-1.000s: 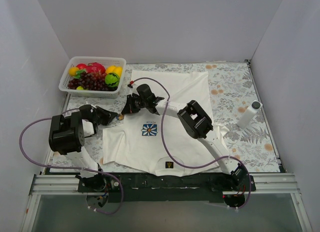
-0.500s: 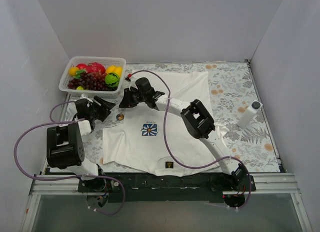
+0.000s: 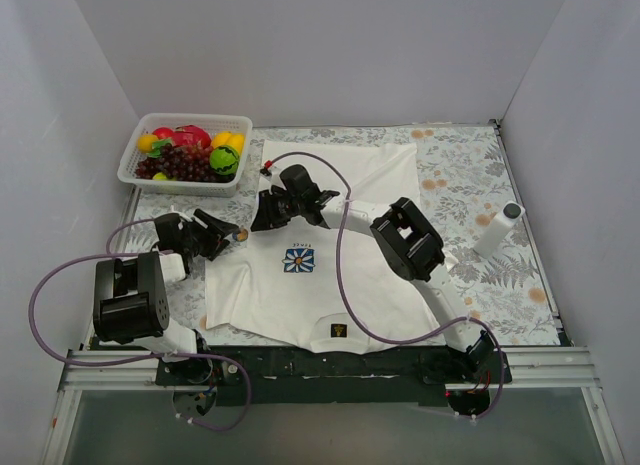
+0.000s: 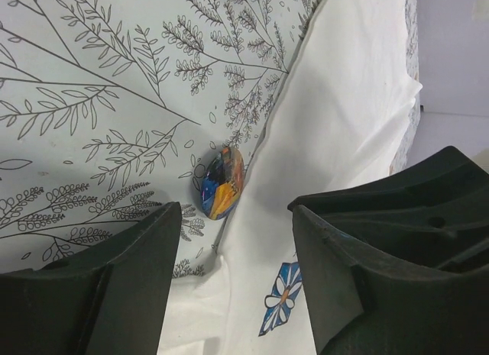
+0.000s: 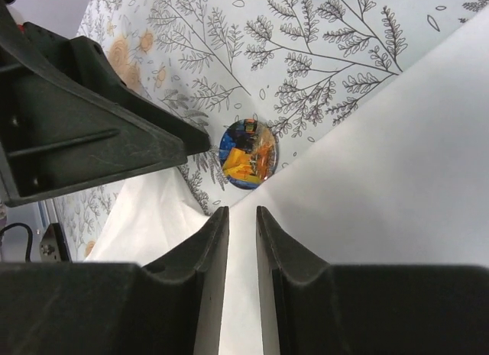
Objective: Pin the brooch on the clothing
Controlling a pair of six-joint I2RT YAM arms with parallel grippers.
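The clothing (image 3: 340, 235) is a white T-shirt spread flat on the patterned cloth, with its blue flower emblem (image 3: 298, 260) facing up. The brooch (image 4: 222, 182), a round blue-and-orange badge, lies on the cloth right at the shirt's left edge. I cannot tell whether its pin is through the fabric. My left gripper (image 4: 237, 240) is open, a little short of the brooch, with nothing between its fingers. From the shirt side, my right gripper (image 5: 241, 211) points at the brooch (image 5: 247, 154) just short of it. Its jaws stand narrowly open over bare shirt and hold nothing.
A white basket (image 3: 130, 163) full of toy fruit stands at the back left. A white cylinder (image 3: 498, 230) stands at the right of the table. Purple cables loop from both arms. White walls close in the left, back and right sides.
Both grippers were shut at the brooch a few seconds ago and have opened. The brooch now lies free at the shirt's edge. The left gripper drew away, then came back toward it.
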